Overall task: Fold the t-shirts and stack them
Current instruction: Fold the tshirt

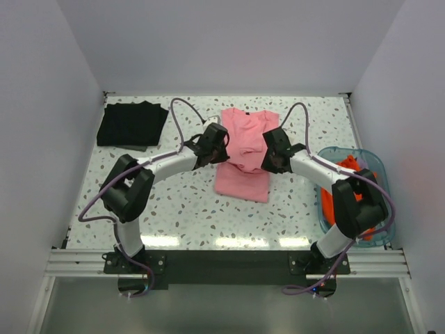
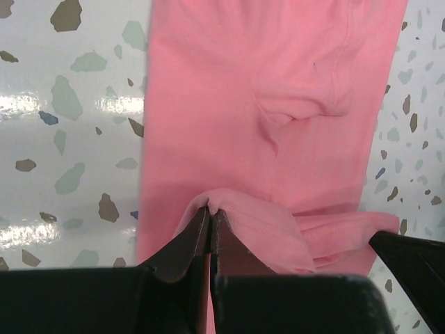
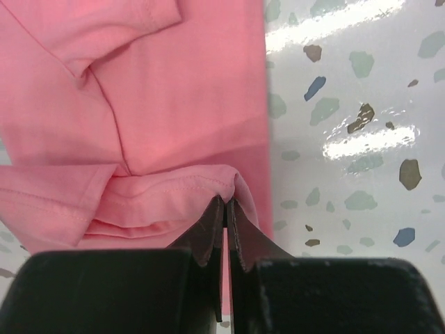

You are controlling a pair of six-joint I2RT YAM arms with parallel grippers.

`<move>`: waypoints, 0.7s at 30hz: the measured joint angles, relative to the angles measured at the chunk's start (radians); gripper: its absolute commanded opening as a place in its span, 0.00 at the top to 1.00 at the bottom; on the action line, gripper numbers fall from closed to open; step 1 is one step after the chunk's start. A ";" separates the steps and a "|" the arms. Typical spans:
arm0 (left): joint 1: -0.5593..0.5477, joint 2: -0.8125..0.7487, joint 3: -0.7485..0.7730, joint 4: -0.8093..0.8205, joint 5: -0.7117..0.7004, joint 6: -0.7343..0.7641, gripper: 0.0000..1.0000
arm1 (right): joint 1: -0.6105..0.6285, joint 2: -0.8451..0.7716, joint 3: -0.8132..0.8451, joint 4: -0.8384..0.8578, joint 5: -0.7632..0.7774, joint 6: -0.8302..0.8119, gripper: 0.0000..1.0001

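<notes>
The pink t-shirt (image 1: pixel 243 149) lies in the middle of the table, its sides folded in. My left gripper (image 1: pixel 217 147) is shut on a pinched fold of its left edge (image 2: pixel 229 209), lifted above the flat cloth. My right gripper (image 1: pixel 272 154) is shut on a fold of its right edge (image 3: pixel 208 184). The shirt also fills the left wrist view (image 2: pixel 278 104) and the right wrist view (image 3: pixel 139 90). A folded black t-shirt (image 1: pixel 132 124) lies at the far left. Orange-red t-shirts (image 1: pixel 341 188) sit in the tub at the right.
The teal see-through tub (image 1: pixel 379 167) stands at the right edge, beside my right arm. White walls close in the table on three sides. The speckled tabletop (image 1: pixel 188 209) shows in front of the pink shirt.
</notes>
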 measured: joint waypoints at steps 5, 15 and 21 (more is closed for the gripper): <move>0.008 0.043 0.050 -0.001 0.005 0.007 1.00 | -0.042 0.031 0.013 0.023 -0.031 -0.015 1.00; 0.045 0.080 0.070 0.003 0.017 0.011 0.82 | -0.109 0.137 0.057 0.063 -0.109 -0.039 0.88; 0.079 0.094 0.071 0.054 0.056 0.056 0.41 | -0.145 0.164 0.097 0.064 -0.135 -0.066 0.32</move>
